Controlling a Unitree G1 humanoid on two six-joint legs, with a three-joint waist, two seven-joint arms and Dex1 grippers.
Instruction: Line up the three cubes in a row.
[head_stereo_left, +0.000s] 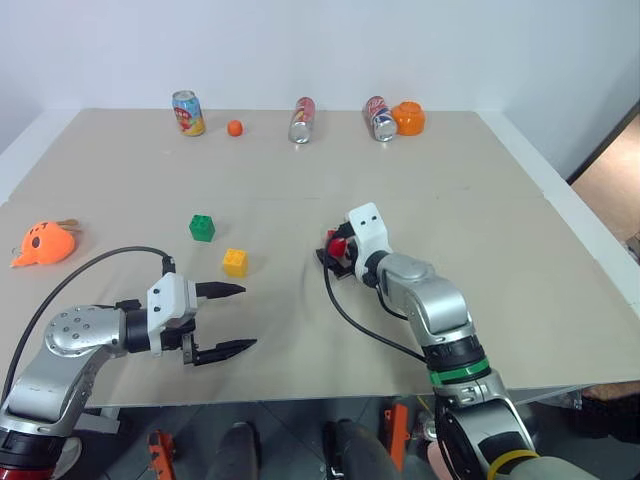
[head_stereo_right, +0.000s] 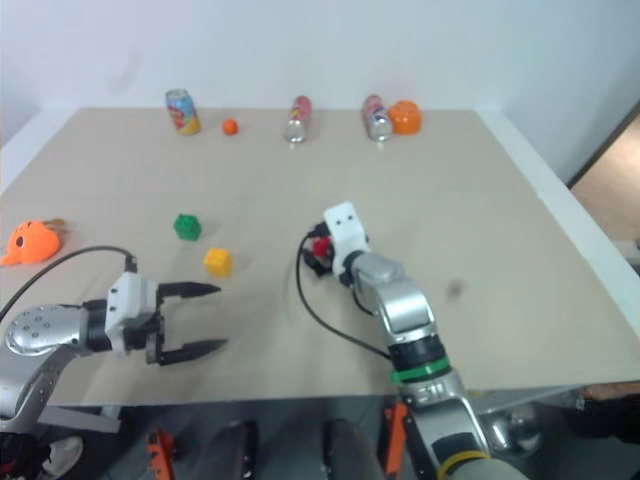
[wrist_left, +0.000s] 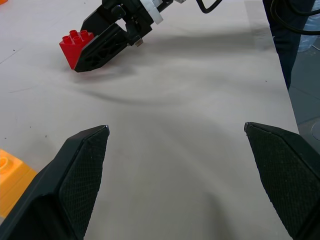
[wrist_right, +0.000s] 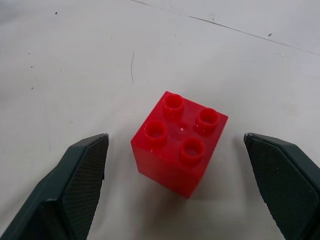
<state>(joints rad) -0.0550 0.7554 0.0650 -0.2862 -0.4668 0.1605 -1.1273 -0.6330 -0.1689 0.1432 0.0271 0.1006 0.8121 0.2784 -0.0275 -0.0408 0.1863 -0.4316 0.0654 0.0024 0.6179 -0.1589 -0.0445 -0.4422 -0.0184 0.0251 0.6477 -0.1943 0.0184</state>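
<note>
The step in hand looks like the approach to the small red plastic cube with a studded top (wrist_right: 178, 143). The right hand (wrist_right: 176, 192) is spread wide, one finger on each side of that cube, neither pad touching it, and the cube sits flat on the beige counter (head_stereo_left: 470, 200) about midway across it. The small green studded plastic cube (head_stereo_left: 202, 227) and the small yellow studded plastic cube (head_stereo_left: 235, 262) lie near each other toward the counter's left edge, well apart from the red one, so no row exists yet. The left hand (head_stereo_left: 228, 320) is also spread and holds nothing, hovering near the front edge just in front of the yellow cube.

Next, I judge, the right hand must settle a little further over the red cube, pinch it squarely across two opposite faces, then carry it leftward to sit in line with the green and yellow cubes.

The right wrist view shows the clear gap between each pad and the cube, which the head views hide behind the white wrist housing. The left wrist view shows the cube from the side, resting on the counter beside a black finger.
</note>
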